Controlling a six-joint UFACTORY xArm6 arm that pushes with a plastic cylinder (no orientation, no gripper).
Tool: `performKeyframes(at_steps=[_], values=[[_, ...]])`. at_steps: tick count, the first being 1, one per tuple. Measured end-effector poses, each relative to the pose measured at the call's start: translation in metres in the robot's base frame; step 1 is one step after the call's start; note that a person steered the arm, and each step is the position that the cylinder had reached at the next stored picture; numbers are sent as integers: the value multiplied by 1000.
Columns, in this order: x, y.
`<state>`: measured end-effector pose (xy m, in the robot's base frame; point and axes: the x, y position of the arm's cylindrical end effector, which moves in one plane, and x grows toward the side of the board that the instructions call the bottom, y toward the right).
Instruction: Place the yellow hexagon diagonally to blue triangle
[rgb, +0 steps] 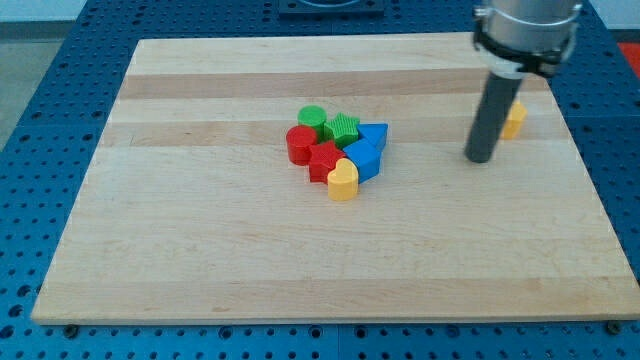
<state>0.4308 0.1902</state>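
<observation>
The yellow hexagon (515, 119) lies near the view's right edge of the wooden board (200, 250), partly hidden behind the rod. My tip (480, 158) rests on the board just below and left of it, close to it. The blue triangle (375, 133) sits at the right side of a cluster in the board's middle, well left of my tip. A blue block (364, 159) lies just below the triangle.
The cluster also holds a green cylinder (312, 118), a green star-like block (344, 127), a red cylinder (299, 145), a red star-like block (324, 160) and a yellow heart (343, 180). Blue perforated table surrounds the board.
</observation>
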Motion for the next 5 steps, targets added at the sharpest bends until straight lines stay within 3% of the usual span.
performKeyframes(at_steps=[2,3,5], values=[[-24,64],[-51,67],[-50,49]])
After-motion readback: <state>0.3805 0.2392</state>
